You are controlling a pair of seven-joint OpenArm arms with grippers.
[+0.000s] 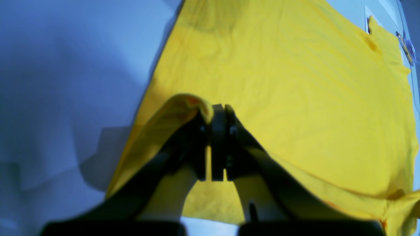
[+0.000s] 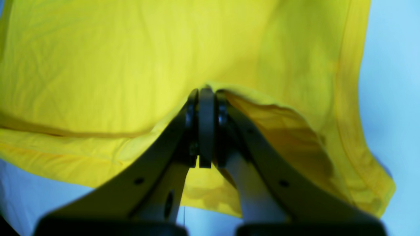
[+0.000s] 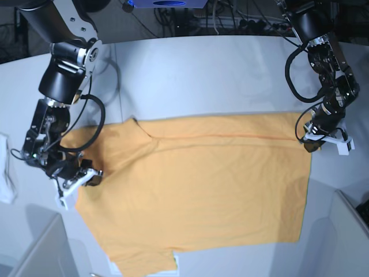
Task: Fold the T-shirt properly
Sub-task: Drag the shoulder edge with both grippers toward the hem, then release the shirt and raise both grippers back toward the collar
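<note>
The T-shirt point(image 3: 202, 190) lies spread flat on the white table, light orange in the base view and yellow in both wrist views. A straight crease runs across its far part. My left gripper point(image 3: 314, 143) sits at the shirt's far right corner. In the left wrist view, the left gripper point(image 1: 219, 111) is shut on a raised fold of the T-shirt point(image 1: 295, 98). My right gripper point(image 3: 86, 178) is at the shirt's left edge. In the right wrist view, the right gripper point(image 2: 206, 93) is shut on a lifted hem of the T-shirt point(image 2: 98, 65).
A small white cloth point(image 3: 7, 173) lies at the table's left edge. Grey bin walls stand at the front left point(image 3: 34, 248) and front right point(image 3: 346, 231). Cables and equipment run along the back edge point(image 3: 230, 17).
</note>
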